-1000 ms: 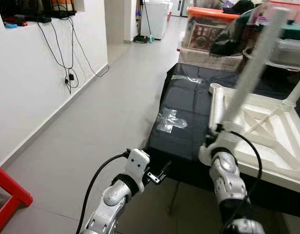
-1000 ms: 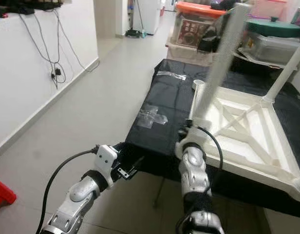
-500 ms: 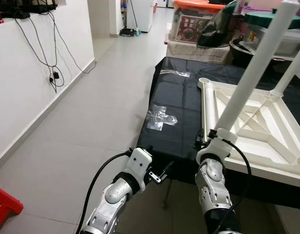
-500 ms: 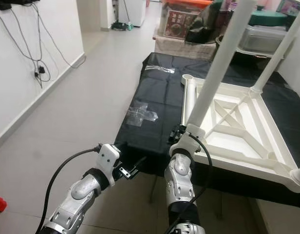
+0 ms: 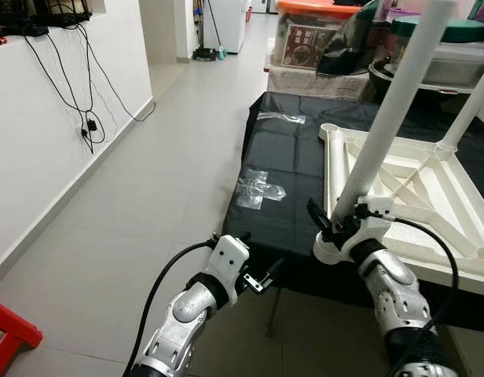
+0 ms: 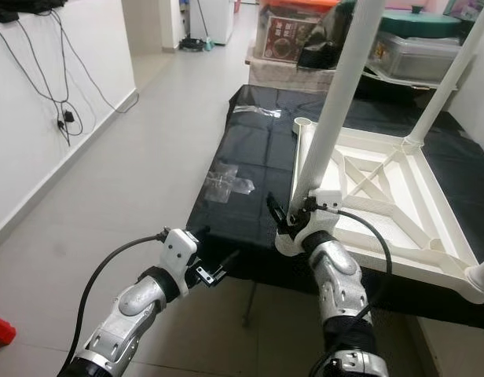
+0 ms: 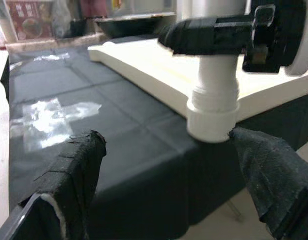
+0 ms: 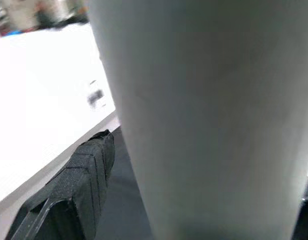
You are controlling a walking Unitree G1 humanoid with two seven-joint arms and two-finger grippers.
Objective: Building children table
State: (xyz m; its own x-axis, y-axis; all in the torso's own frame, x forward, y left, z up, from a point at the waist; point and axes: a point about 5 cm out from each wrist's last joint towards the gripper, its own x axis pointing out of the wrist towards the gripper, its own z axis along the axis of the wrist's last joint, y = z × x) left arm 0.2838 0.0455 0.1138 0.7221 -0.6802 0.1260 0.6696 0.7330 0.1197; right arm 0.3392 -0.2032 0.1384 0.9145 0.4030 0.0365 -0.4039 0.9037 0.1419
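A white children's table [image 5: 419, 206] lies upside down on a taller table draped in black cloth [image 5: 285, 161]. A white leg [image 5: 391, 110] stands up from its near left corner. My right gripper [image 5: 334, 225] is open around that leg just above its base, and in the right wrist view the leg [image 8: 204, 120] sits between the black fingers [image 8: 84, 170]. A second leg [image 6: 454, 71] rises at the far right corner. My left gripper [image 5: 263, 279] hangs open above the cloth's front edge. From the left wrist, its fingers [image 7: 69, 175] frame the leg's base collar [image 7: 212, 112].
A clear tape patch [image 5: 262, 188] lies on the cloth. Storage boxes [image 5: 313, 39] are stacked behind the table. A white wall with dangling cables [image 5: 93, 86] runs along the left, beside open grey floor [image 5: 148, 204]. A red stool [image 5: 10, 334] sits at the bottom left.
My right forearm has swung out to the right with the gripper open around the leg, and its black fingers now show left of the leg. The left gripper has stayed put.
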